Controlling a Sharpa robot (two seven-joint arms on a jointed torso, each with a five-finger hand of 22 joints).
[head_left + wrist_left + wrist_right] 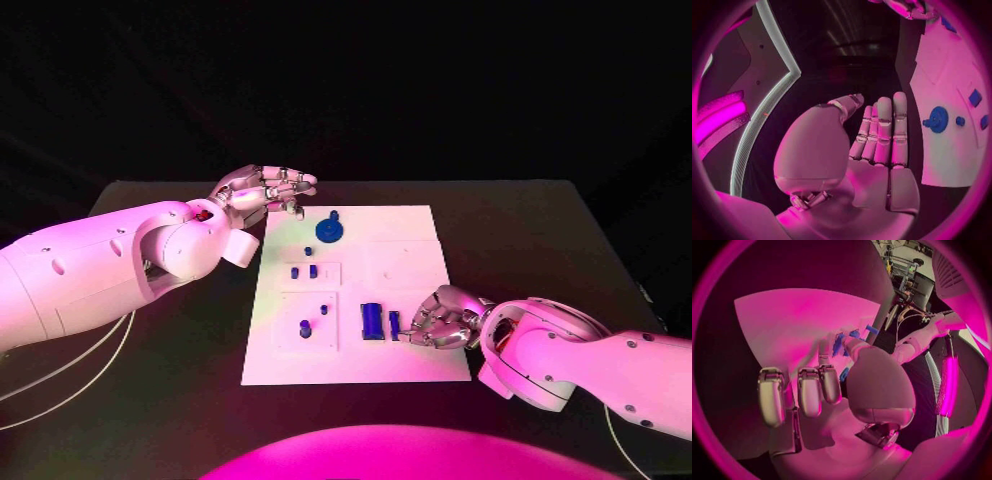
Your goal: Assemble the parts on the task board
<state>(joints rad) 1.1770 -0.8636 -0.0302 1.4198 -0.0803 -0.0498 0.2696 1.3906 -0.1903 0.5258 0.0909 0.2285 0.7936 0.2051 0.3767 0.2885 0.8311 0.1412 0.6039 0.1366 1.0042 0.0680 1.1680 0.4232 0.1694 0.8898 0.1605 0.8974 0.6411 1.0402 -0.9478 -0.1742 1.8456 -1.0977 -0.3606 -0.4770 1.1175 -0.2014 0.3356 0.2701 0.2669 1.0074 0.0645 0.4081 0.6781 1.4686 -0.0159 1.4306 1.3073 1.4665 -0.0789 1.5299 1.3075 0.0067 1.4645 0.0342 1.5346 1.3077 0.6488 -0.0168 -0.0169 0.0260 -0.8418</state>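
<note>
The left robot hand was seen hovering off the far left corner of the task board, fingers laid together and nothing gripped; in the left wrist view the palm was bare, the fingers straight and side by side. Just beside it on the board, the round blue part lay flat, near the far edge. Further in, two small blue pegs were standing side by side in the left column, and two more small blue pieces sat in the nearer recess.

Moving right, the long blue block was found lying with its long axis running away from the robot, toward the far edge. A thinner blue bar lay parallel just beside it, touching the fingertips of the right robot hand. That hand was curled in over the board's near right part; whether the bar was pinched or merely touched could not be told. In the right wrist view blue pieces were glimpsed just past the fingers.

The right hand was judged much the nearer to both long parts, which lay directly to its left.
</note>
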